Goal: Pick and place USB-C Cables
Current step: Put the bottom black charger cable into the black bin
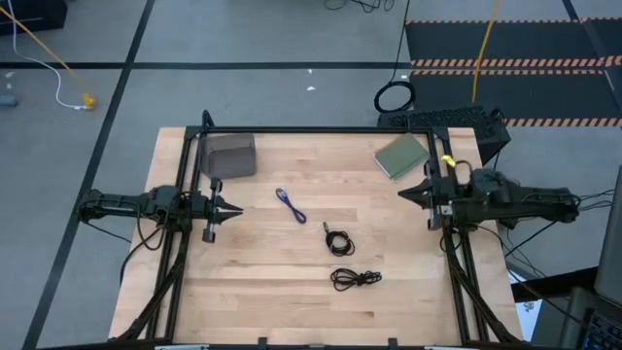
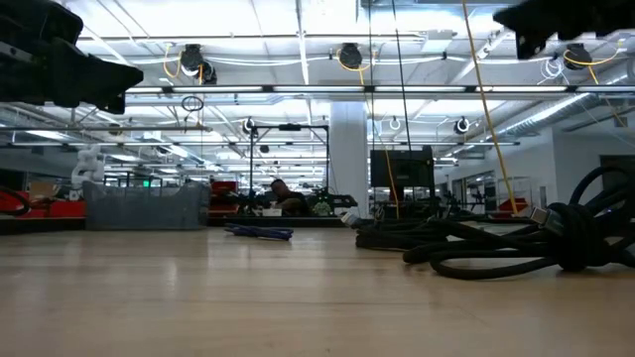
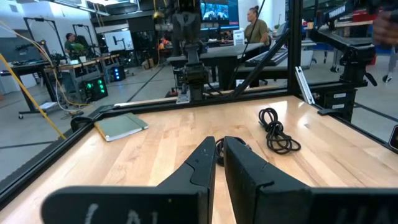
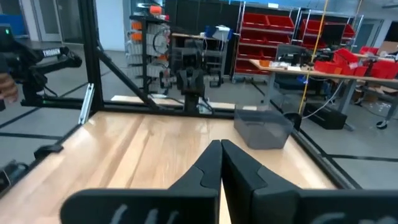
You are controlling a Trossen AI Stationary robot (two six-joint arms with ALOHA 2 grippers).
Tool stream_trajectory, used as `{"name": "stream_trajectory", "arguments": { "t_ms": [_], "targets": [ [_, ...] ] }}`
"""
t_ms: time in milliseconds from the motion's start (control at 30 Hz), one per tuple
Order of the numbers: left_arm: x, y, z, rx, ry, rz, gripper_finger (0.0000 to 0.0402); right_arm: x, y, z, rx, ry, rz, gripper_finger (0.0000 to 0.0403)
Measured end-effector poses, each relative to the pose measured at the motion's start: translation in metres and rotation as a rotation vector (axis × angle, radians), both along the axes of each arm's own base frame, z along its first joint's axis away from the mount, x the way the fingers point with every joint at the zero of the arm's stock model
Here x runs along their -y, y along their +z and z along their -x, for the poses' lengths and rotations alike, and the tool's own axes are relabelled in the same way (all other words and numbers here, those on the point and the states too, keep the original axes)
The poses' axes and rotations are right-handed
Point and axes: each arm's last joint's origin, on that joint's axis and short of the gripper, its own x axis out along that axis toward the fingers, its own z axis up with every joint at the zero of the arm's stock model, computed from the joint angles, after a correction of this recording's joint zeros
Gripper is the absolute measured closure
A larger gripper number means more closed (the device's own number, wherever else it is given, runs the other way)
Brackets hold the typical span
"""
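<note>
Three coiled cables lie flat on the wooden table. The blue-purple cable (image 1: 290,206) is nearest my left gripper. One black cable (image 1: 339,240) lies at mid-table, and the other black cable (image 1: 356,279) lies closer to the near edge. In the left wrist view one black cable (image 3: 278,130) shows ahead, and another is partly hidden behind my fingers. In the low view the blue-purple cable (image 2: 260,232) lies far off and the black cables (image 2: 496,243) are close. My left gripper (image 1: 233,208) (image 3: 219,149) hovers shut at the table's left side. My right gripper (image 1: 403,194) (image 4: 221,146) hovers shut at the right side.
A grey box (image 1: 231,156) (image 4: 263,132) stands at the far left of the table. A green pad (image 1: 401,156) (image 3: 121,126) lies at the far right. A black frame (image 1: 321,129) borders the table. A black ring loop (image 1: 394,97) and a yellow cord (image 1: 483,49) lie on the floor beyond.
</note>
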Motion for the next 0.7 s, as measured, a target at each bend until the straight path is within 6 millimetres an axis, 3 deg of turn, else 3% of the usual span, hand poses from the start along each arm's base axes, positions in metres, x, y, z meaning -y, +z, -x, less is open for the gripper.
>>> {"name": "stream_trajectory", "arguments": {
  "t_ms": [700],
  "targets": [
    [0.0, 0.0, 0.0, 0.001, 0.0, 0.0, 0.0364, 0.0, 0.156, -0.013, -0.075, 0.004, 0.007, 0.0403]
  ]
}}
